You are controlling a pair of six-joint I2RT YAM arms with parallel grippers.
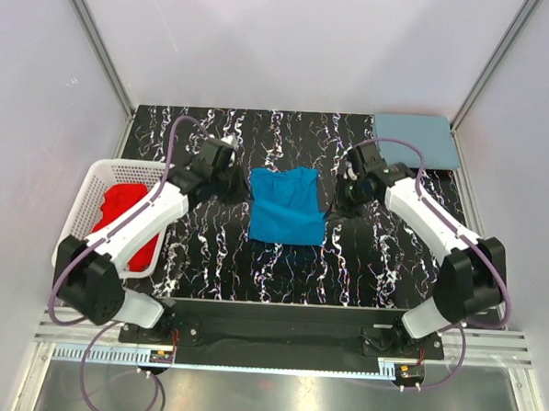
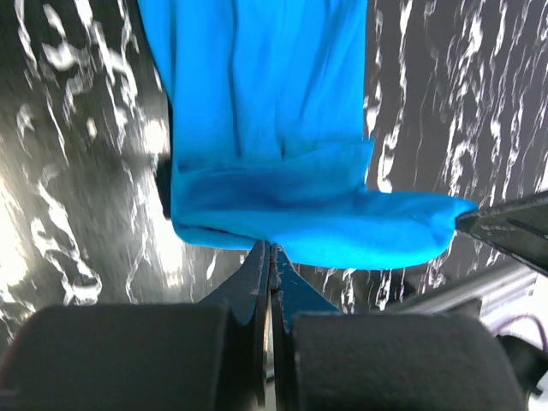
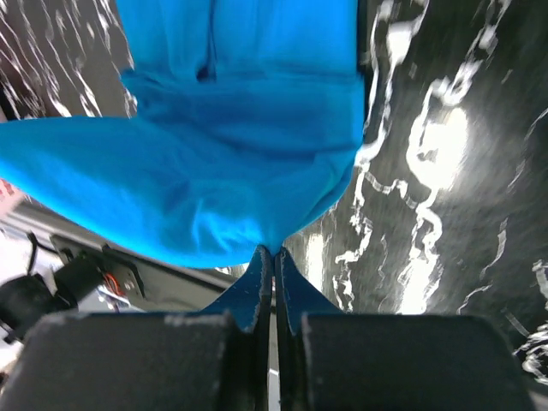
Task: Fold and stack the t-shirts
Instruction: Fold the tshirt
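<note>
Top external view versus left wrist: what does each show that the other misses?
Only top external: the white basket holding red t-shirts, and the folded grey-blue t-shirt at the far right corner. Only left wrist: the left gripper pinching the shirt's edge, jaws closed. Both: the bright blue t-shirt on the black marbled table.

Plain bright blue t-shirt [image 1: 286,206], no print. The desk [image 1: 382,266] is black, streaked with white marble-like veins. A white lattice-patterned basket [image 1: 83,195] shows solid red t-shirts [image 1: 125,218] inside. A dusty grey-blue t-shirt [image 1: 416,139], also plain. Both arms [image 1: 426,213] are white with black joints and purple cables [image 1: 174,140].
</note>
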